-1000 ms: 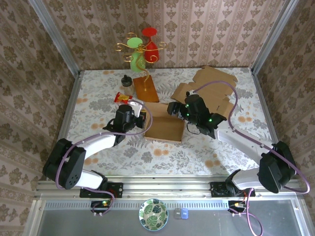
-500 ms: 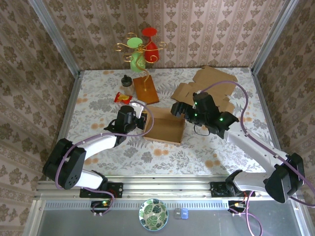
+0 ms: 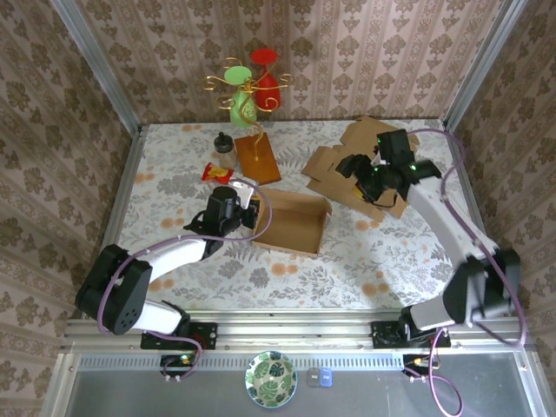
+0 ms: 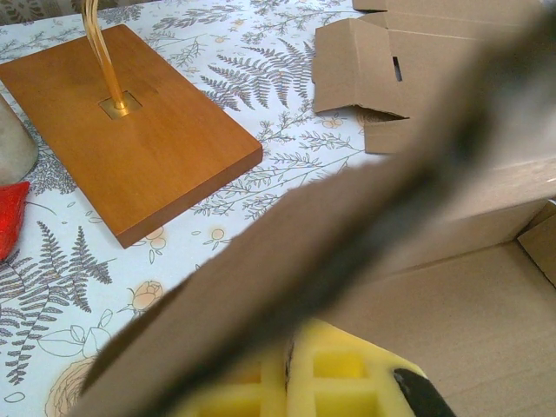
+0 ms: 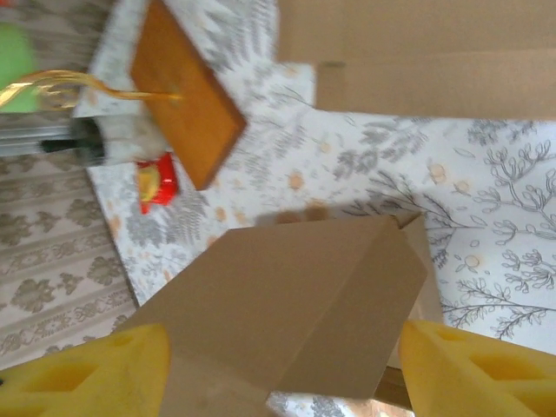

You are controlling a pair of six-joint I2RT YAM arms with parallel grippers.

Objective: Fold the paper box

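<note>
The paper box (image 3: pixel 291 221) is a brown cardboard tray lying mid-table with its walls partly raised. My left gripper (image 3: pixel 252 211) is shut on its left wall. In the left wrist view that wall (image 4: pixel 347 234) runs blurred across the frame, the yellow pads (image 4: pixel 330 378) meet beneath it, and the box floor (image 4: pixel 460 321) lies beyond. My right gripper (image 3: pixel 347 171) hovers at the back right over flat cardboard blanks (image 3: pixel 382 139), away from the box. Its jaws (image 5: pixel 282 356) stand wide open. The box shows beyond the fingers, with nothing between them.
A wooden stand (image 3: pixel 256 156) with gold wire and red and green ornaments rises at the back centre. A small bottle (image 3: pixel 224 149) and a red packet (image 3: pixel 213 172) sit to its left. Patterned walls close in the table on three sides.
My right arm has pulled away from the box's right side and swung to the back right over the flat cardboard. The left gripper keeps its hold on the box wall.
</note>
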